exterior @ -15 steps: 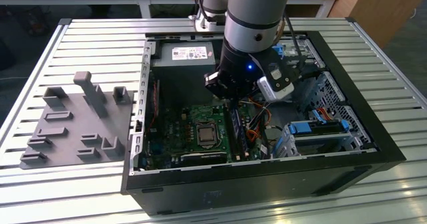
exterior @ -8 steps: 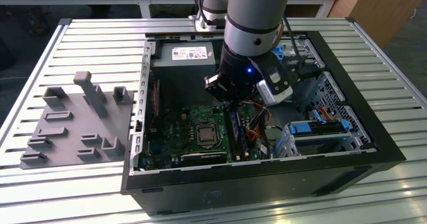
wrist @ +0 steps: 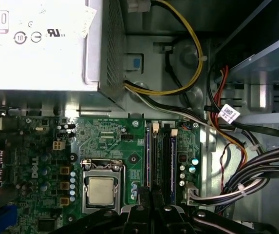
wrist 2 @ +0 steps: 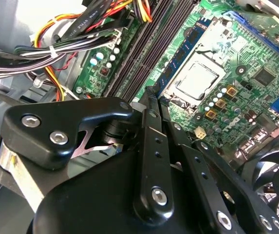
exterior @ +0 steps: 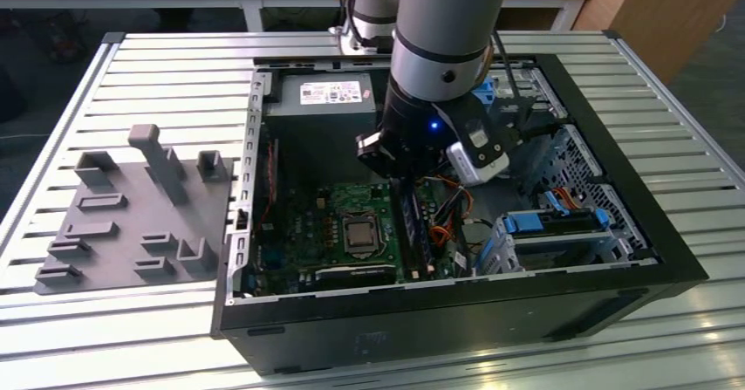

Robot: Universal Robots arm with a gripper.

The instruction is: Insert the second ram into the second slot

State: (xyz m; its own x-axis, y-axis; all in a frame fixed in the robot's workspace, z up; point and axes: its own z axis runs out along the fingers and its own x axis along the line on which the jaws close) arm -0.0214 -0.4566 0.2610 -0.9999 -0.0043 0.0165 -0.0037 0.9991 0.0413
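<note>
Seemingly the second ram (wrist: 150, 161) is not yet in its slot (wrist: 155, 127) along the motherboard's (wrist: 110, 141) cable-side edge, and my fingers (wrist 2: 150, 97), drawn narrow and gripping the stick by its end, hold it above the board, so lowering it in and pressing it down still remain.

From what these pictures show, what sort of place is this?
Probably a robotics lab or test bench: an open computer case lies on a slotted metal table, beside a grey fixture plate.

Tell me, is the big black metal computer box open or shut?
Open. The black metal computer case has no cover on top, so the green circuit board inside shows.
</note>
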